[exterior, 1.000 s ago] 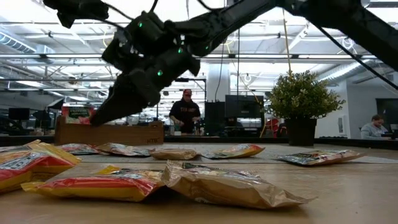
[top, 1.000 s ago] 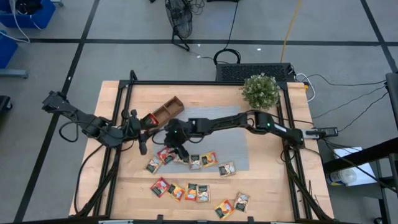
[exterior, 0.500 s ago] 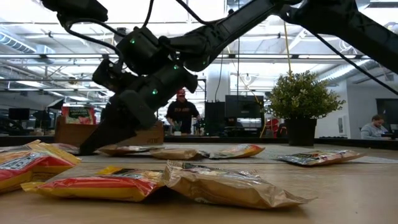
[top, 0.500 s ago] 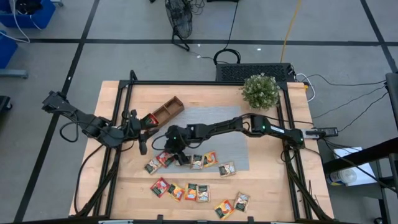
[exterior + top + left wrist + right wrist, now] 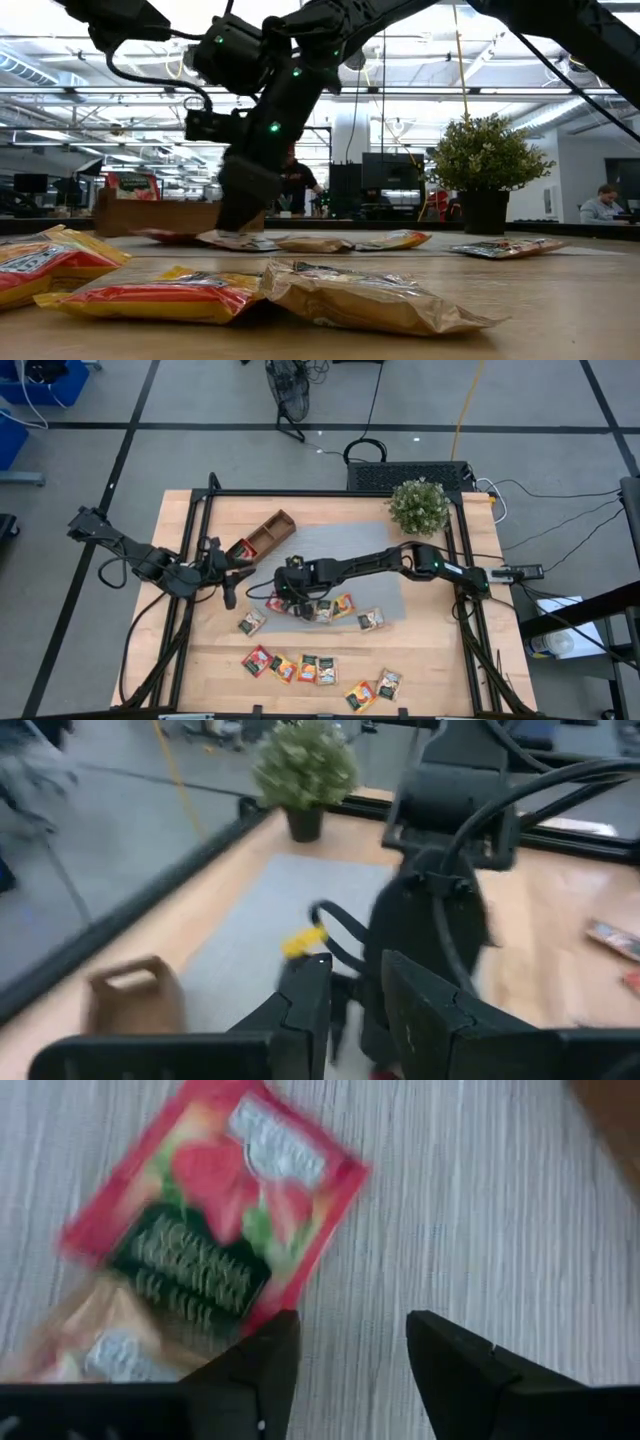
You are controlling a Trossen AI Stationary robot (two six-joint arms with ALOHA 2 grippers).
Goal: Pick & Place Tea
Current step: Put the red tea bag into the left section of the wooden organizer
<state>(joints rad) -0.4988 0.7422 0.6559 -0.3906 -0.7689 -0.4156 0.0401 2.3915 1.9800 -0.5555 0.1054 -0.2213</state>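
Note:
Several tea sachets lie flat in a row on the grey mat (image 5: 360, 550) and on the wood near the front edge (image 5: 300, 668). My right gripper (image 5: 345, 1340) is open, slanting down over the mat's left end. A red sachet (image 5: 215, 1220) lies just ahead of its fingers, overlapping a beige one (image 5: 90, 1350). The wooden tray (image 5: 265, 535) stands at the mat's far left corner with a red sachet (image 5: 240, 549) upright in its near compartment. My left gripper (image 5: 355, 990) hovers open beside the tray, with nothing showing between its fingers. My right gripper's open fingers (image 5: 265, 1355) point steeply down at the mat, just short of the red sachet's nearest corner (image 5: 262, 1308). In the low view the tips (image 5: 237, 222) reach down to the sachets' level. I cannot tell whether they touch the mat or the sachet.
A potted plant (image 5: 418, 505) stands at the table's far right. Black frame rails (image 5: 190, 560) run along the left and right sides. Bare mat lies right of the right gripper. People sit in the room beyond the table.
My right gripper has tipped from a shallow slant to pointing steeply down. Its fingertips sank toward the sachets at the mat's left end, then swept toward the table's right. The mat and the sachets on it have slid a little toward the far right.

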